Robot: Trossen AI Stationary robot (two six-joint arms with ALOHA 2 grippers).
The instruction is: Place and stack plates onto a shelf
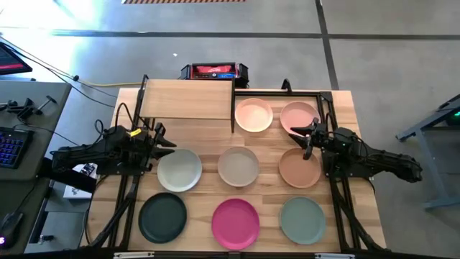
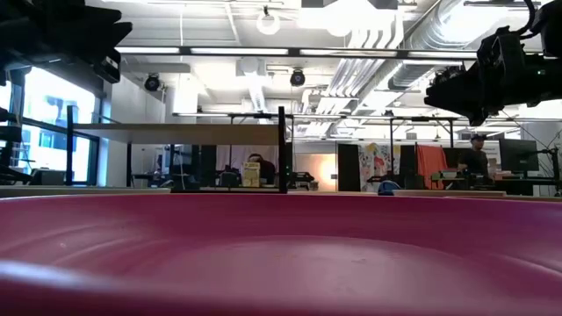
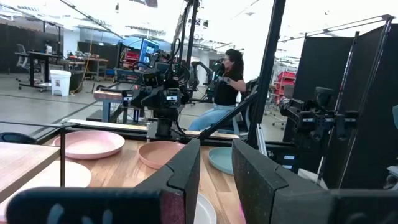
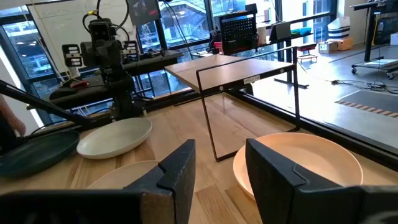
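From above, the shelf [image 1: 188, 101] stands at the table's far left, its light-wood top bare, with a black frame running on to the right of it. Eight plates lie flat on the table [image 1: 266, 193], none on the shelf. Far row: peach plate [image 1: 254, 115] just right of the shelf, then pink plate [image 1: 299, 116]. Middle row: off-white plate [image 1: 180, 170], beige plate [image 1: 238, 166], terracotta plate [image 1: 299, 168]. Near row: dark green plate [image 1: 162, 217], magenta plate [image 1: 236, 222], sage plate [image 1: 302, 219]. The left gripper [image 1: 162, 138] hangs near the far edge of the off-white plate; the right gripper [image 1: 306, 134] sits between the pink and terracotta plates.

The low view's lower part is filled by the magenta plate [image 2: 281, 254], right against the lens. Beyond it the shelf [image 2: 176, 133] stands on thin black posts, and the right arm [image 2: 492, 75] hangs high at the right.

The left wrist view shows the left gripper [image 3: 214, 171] with its jaws parted and nothing between them, the pink plate [image 3: 90, 143] and terracotta plate [image 3: 163, 154] ahead, and what is probably the sage plate [image 3: 221, 160] behind a finger. A seated person [image 3: 225, 84] is in the room beyond.

The right wrist view shows the right gripper [image 4: 217, 171], jaws likewise apart and empty, the peach plate [image 4: 311, 155] ahead, with the off-white plate [image 4: 115, 137] and the shelf [image 4: 230, 71] past it.
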